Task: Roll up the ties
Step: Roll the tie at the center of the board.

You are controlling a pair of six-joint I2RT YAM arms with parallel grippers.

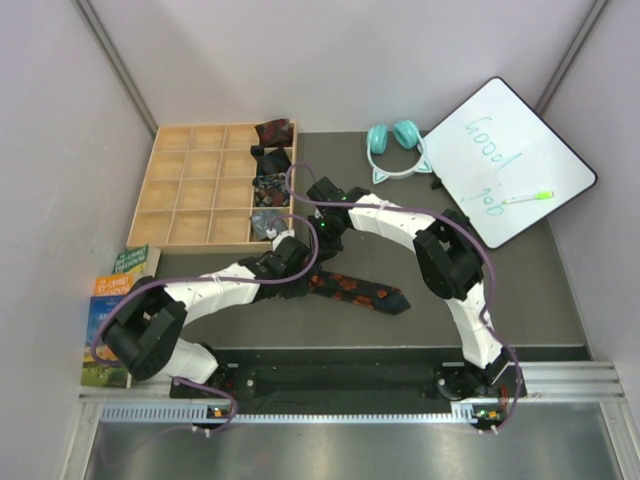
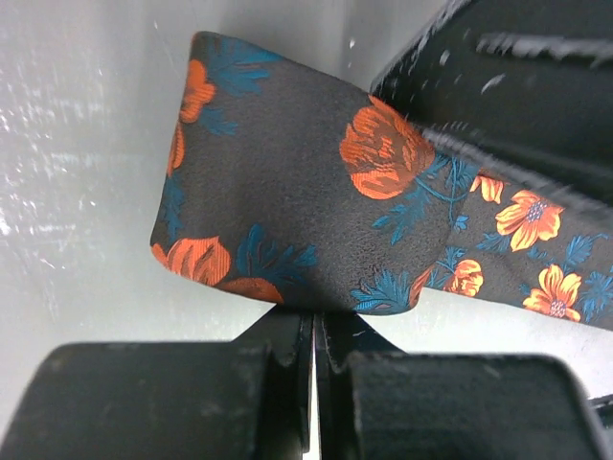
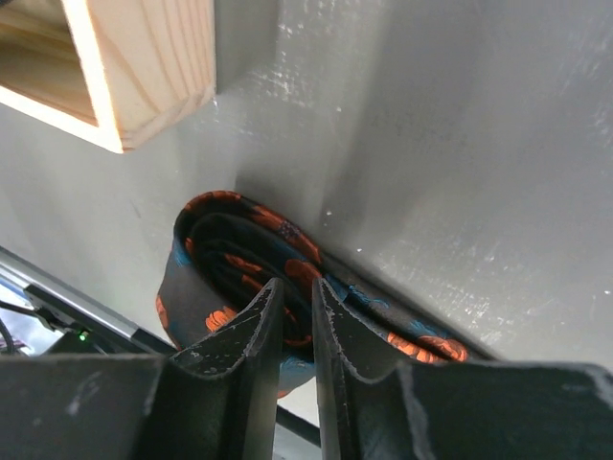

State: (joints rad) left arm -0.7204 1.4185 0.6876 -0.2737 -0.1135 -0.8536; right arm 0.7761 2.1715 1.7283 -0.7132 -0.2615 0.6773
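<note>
A black tie with orange-red flowers and blue leaves is partly rolled. Its loose tail [image 1: 362, 292] lies flat on the dark mat, running to the right. In the left wrist view the roll [image 2: 287, 192] fills the middle and the tail [image 2: 536, 240] leads off right. My left gripper [image 2: 315, 311] is shut on the roll's lower edge, jaws nearly together; it shows in the top view [image 1: 296, 252]. My right gripper [image 3: 297, 287] is shut on the roll's inner layers [image 3: 220, 249], fingers narrowly apart; it meets the left from the right [image 1: 322, 238].
A wooden grid tray [image 1: 170, 190] stands at the back left, with rolled ties [image 1: 272, 160] in its right column; its corner [image 3: 144, 67] is close to the roll. Teal cat-ear headphones [image 1: 395, 145], a whiteboard [image 1: 510, 160] with a green marker [image 1: 530, 198], and books [image 1: 120, 300] lie around.
</note>
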